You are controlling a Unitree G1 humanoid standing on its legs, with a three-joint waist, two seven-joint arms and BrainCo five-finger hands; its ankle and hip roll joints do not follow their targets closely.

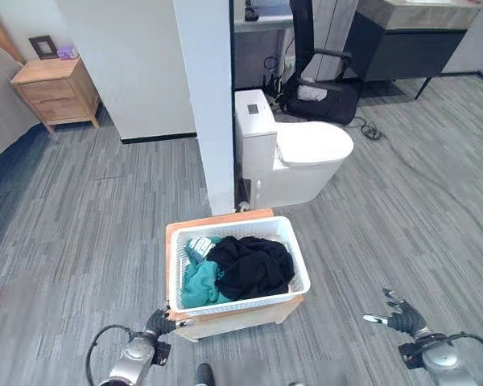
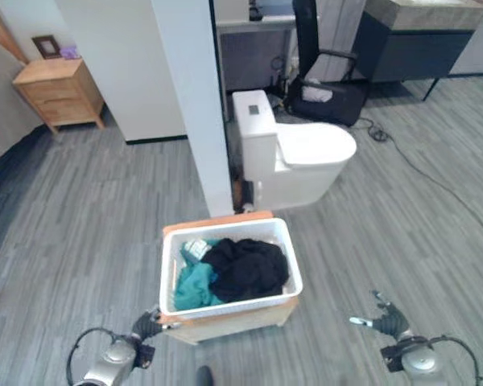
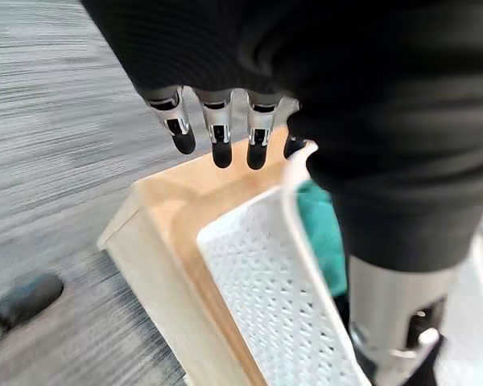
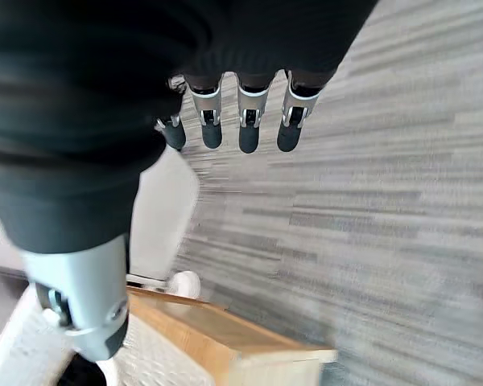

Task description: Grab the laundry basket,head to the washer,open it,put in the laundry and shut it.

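Laundry basket, white and perforated, sits lower centre of the left eye view on a low wooden stand, loaded with a black garment and teal cloth; its long axis runs left to right across the frame. Left hand is at the basket's lower-left corner, touching or just beside the rim. Right hand hangs at lower right, well apart from the basket, over bare grey floor. A white toilet stands above the basket, beside a white pillar. Right eye view repeats this layout: left hand at the corner, right hand clear to the right. Left wrist view shows the left hand's fingers straight and relaxed, tips just above the stand's corner and the basket's rim, gripping nothing. Right wrist view shows the right hand's fingers likewise extended and empty over the floor, the stand's edge below. Judgement: the left hand is nearer; the right must travel leftward to reach the opposite short side before a lift.
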